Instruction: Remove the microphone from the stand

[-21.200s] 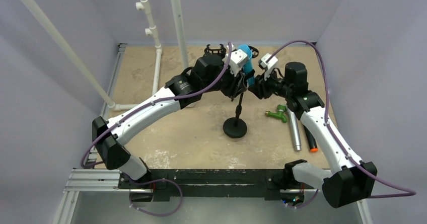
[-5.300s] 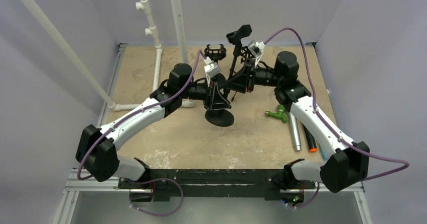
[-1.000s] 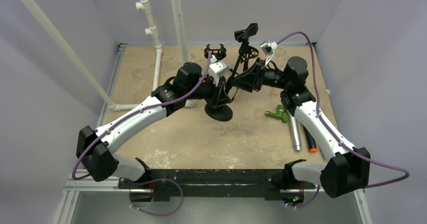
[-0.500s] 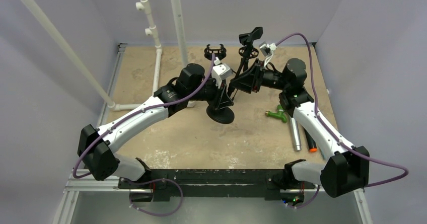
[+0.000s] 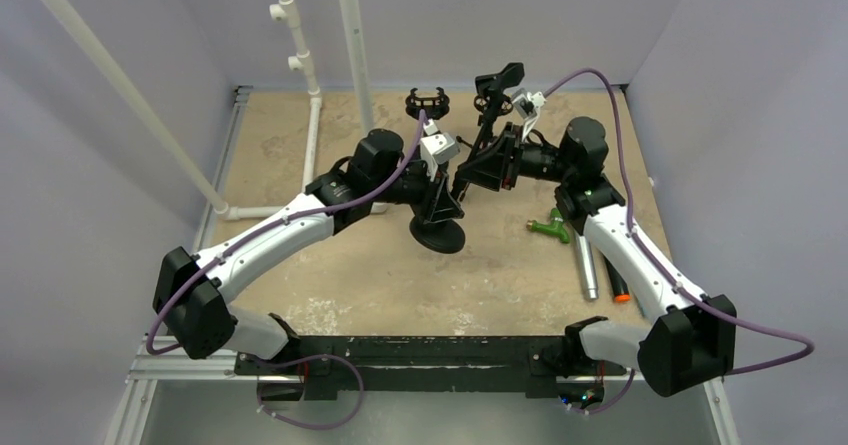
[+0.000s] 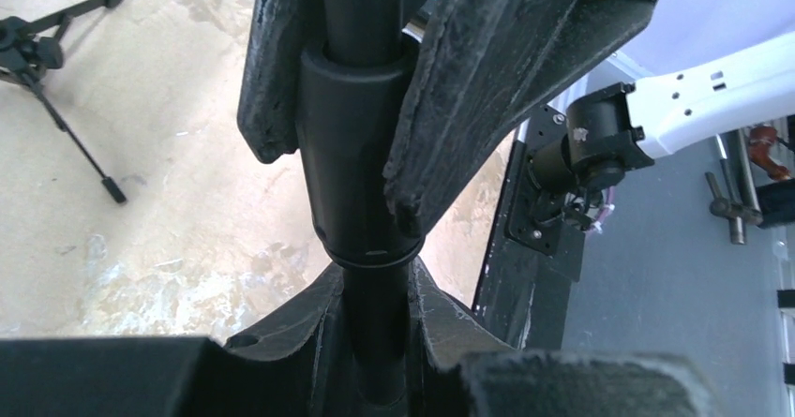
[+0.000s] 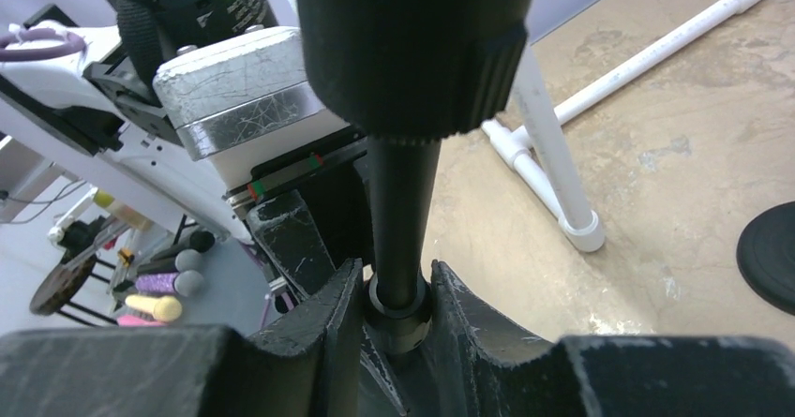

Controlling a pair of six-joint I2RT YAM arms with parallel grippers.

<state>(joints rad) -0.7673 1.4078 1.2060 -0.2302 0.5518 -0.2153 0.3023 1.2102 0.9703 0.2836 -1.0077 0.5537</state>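
Left fingers (image 5: pixel 438 198) and right fingers (image 5: pixel 486 165) grip the black stand (image 5: pixel 437 236)

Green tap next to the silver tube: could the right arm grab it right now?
Probably not yet. The right gripper is shut on the stand pole, so it is busy. The green tap lies uncovered nearby, so after letting go it looks reachable.
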